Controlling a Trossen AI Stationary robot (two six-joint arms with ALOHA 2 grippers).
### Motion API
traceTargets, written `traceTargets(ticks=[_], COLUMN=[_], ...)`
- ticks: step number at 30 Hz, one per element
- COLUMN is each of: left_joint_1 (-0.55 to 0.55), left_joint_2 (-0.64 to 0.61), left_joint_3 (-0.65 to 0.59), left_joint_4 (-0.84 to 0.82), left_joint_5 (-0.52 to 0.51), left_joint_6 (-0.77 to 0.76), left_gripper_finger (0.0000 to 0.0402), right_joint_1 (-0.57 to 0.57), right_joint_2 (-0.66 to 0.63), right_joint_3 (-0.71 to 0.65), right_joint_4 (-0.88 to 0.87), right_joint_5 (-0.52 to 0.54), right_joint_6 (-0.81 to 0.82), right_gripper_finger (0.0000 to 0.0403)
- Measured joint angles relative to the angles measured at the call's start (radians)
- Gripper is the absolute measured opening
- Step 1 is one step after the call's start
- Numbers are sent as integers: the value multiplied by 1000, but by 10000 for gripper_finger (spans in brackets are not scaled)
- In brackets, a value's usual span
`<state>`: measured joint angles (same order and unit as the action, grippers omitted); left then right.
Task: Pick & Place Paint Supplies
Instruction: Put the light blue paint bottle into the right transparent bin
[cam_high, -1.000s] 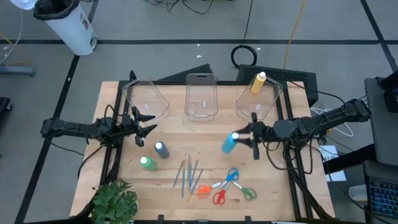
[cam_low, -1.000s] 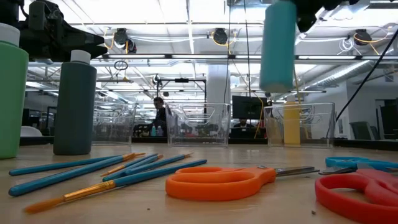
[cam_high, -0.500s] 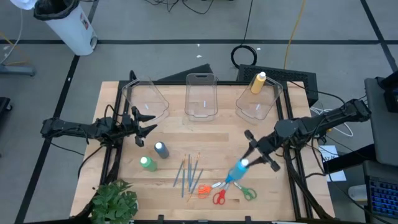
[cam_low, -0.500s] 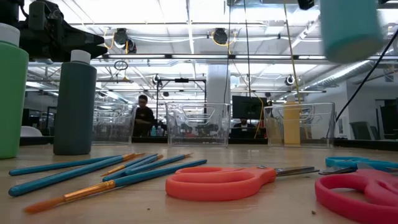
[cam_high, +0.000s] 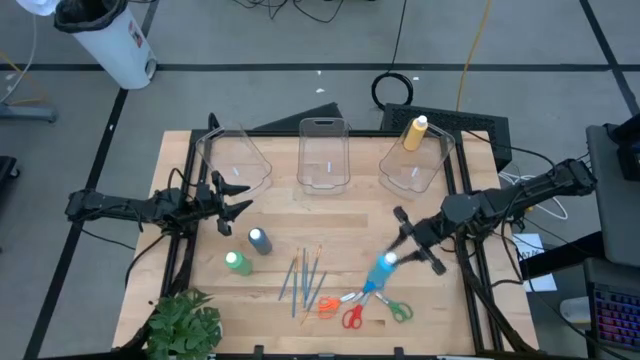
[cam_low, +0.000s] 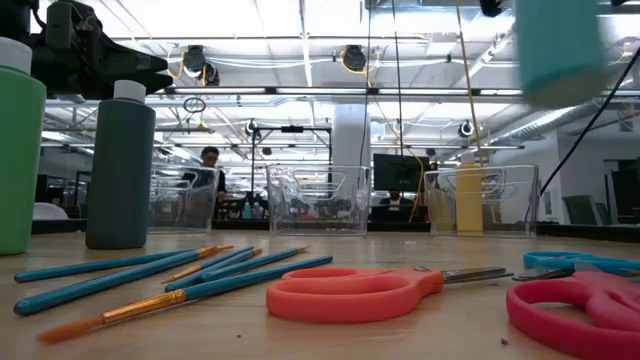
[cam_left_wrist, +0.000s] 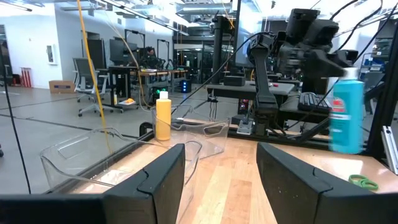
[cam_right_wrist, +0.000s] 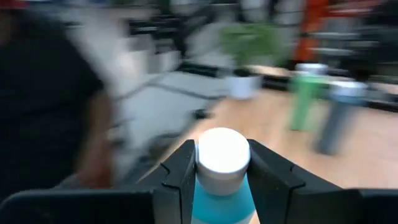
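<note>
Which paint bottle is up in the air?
The blue bottle. The right gripper holds it above the scissors, while the green, grey-blue and yellow bottles all stand on something.

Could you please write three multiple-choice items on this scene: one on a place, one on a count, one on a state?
1. Where is the yellow bottle?
A. in the rightmost clear bin
B. beside the plant
C. among the scissors

2. How many clear bins stand along the table's far edge?
A. two
B. three
C. four

3. What is the right gripper doing?
A. hanging empty
B. holding the blue bottle
C. holding a brush

Key: 1 A, it stands inside that bin; 2 B, three show from above; 3 B, its fingers clamp the bottle's neck.
</note>
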<state>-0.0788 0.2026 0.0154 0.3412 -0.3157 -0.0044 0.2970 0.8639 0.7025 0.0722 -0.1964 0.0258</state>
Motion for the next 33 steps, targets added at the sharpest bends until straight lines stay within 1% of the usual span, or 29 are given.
traceTargets(ticks=[2,6,7,8,10,13,15,18,20,24,28,33], left_joint_1=[0,0,0,0,0,0,0,0,0,0,0,0], left_joint_2=[0,0,0,0,0,0,0,0,0,0,0,0], left_joint_3=[0,0,0,0,0,0,0,0,0,0,0,0], left_joint_4=[0,0,0,0,0,0,0,0,0,0,0,0], left_joint_5=[0,0,0,0,0,0,0,0,0,0,0,0], left_joint_6=[0,0,0,0,0,0,0,0,0,0,0,0], left_gripper_finger=[207,207,207,207,207,207,207,207,207,207,207,207], right_joint_1=[-4,-26,-33,-41,-65,-114,-156,-228,-286,-419,-547,-705], right_joint_2=[0,-1,-7,-15,-39,-89,-126,-186,-220,-259,-259,-259], right_joint_3=[0,0,0,0,7,38,61,71,71,70,69,31], right_joint_4=[14,29,25,22,18,17,-19,-118,-201,-396,-503,-508], right_joint_5=[221,723,812,878,968,1043,1098,1165,1177,1160,1147,1000], right_joint_6=[9,31,11,-16,-63,-151,-194,-194,-155,-15,60,110], right_gripper_finger=[102,102,102,102,102,102,102,102,102,102,102,102])
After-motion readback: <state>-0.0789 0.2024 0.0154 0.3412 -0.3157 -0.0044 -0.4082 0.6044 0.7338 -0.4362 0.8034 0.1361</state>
